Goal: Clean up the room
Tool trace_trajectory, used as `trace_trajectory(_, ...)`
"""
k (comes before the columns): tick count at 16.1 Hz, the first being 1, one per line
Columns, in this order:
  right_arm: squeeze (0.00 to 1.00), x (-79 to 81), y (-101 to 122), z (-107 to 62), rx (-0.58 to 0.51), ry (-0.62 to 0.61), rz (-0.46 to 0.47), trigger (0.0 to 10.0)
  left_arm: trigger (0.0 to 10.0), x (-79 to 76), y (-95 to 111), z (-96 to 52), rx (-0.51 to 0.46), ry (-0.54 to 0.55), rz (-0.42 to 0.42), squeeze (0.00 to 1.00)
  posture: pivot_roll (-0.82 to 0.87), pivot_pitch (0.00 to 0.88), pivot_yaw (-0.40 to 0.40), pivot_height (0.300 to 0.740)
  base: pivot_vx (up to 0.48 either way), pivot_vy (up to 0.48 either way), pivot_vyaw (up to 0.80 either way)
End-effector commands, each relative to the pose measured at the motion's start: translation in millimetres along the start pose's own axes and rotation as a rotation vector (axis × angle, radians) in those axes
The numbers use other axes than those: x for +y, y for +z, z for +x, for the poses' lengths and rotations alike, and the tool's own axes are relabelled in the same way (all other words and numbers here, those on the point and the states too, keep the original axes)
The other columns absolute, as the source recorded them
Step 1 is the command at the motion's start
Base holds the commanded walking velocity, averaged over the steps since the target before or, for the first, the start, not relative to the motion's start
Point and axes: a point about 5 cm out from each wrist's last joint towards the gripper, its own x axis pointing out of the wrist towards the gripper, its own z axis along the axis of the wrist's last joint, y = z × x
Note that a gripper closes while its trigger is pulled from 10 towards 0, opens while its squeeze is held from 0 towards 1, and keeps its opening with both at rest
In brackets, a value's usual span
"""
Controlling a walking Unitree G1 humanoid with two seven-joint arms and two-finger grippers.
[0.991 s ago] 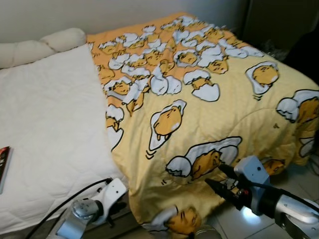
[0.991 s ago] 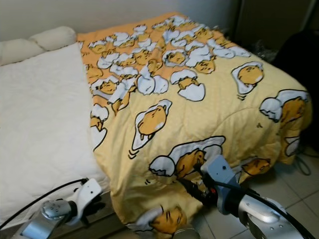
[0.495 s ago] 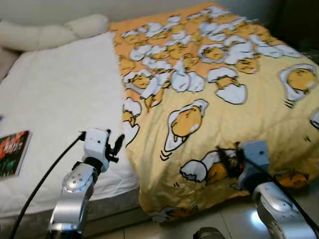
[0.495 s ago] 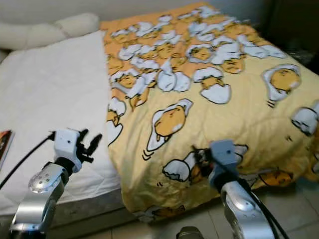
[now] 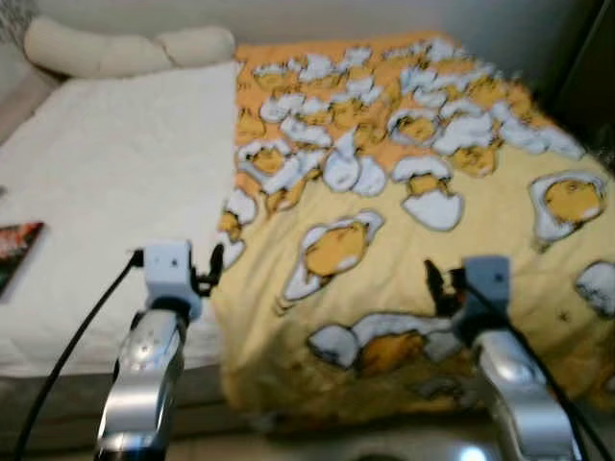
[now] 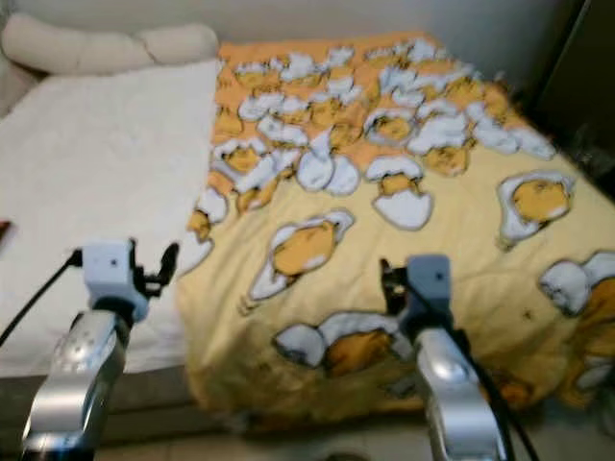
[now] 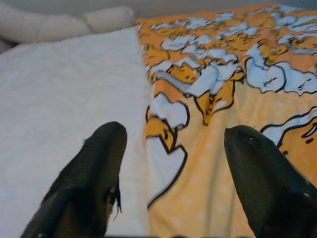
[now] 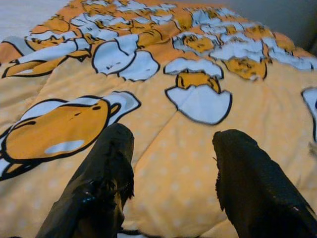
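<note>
A yellow blanket [image 5: 384, 192] printed with cartoon eggs covers the right part of the bed and hangs over its near edge. The white mattress [image 5: 115, 173] lies bare on the left. My left gripper [image 5: 215, 265] hovers open at the blanket's left edge; in the left wrist view its fingers [image 7: 101, 163] straddle the line where blanket [image 7: 213, 124] meets mattress [image 7: 64, 99]. Open too, my right gripper [image 5: 437, 283] is held just above the blanket's near part, and a printed egg [image 8: 198, 99] lies ahead of its fingers [image 8: 111, 163]. Neither gripper holds anything.
Two cream pillows [image 5: 125, 48] lie along the head of the bed by the wall. A book [image 5: 14, 252] with a dark red cover rests on the mattress at the far left. Dark furniture [image 5: 596, 86] stands at the right. Tiled floor [image 5: 336, 447] runs below the bed's near edge.
The camera has shifted. The left arm has risen from low beside the bed's near edge to the blanket's edge; the right has moved mostly level to over the blanket.
</note>
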Motion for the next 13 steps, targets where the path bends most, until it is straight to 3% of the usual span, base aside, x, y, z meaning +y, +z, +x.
trace_trajectory(1,0.00,-0.3,5.0,3.7,-0.026,0.006,-0.017,10.0,10.0,2.6,-1.3,-1.0,0.007,0.023,0.010,0.84,-0.05,0.000,0.050,0.740,0.000,-0.480,0.00)
trace_trajectory(5,0.00,5.7,1.5,13.5,-0.015,0.057,-0.015,10.0,10.0,2.7,-8.3,-4.7,0.028,0.028,0.071,0.84,-0.01,0.000,0.002,0.740,0.000,-0.480,0.00)
trace_trajectory(13,0.00,8.8,-13.2,15.8,0.029,0.026,0.012,10.0,10.0,-8.7,-9.5,10.7,0.034,-0.011,0.091,0.84,-0.05,0.000,0.031,0.740,0.000,-0.480,0.00)
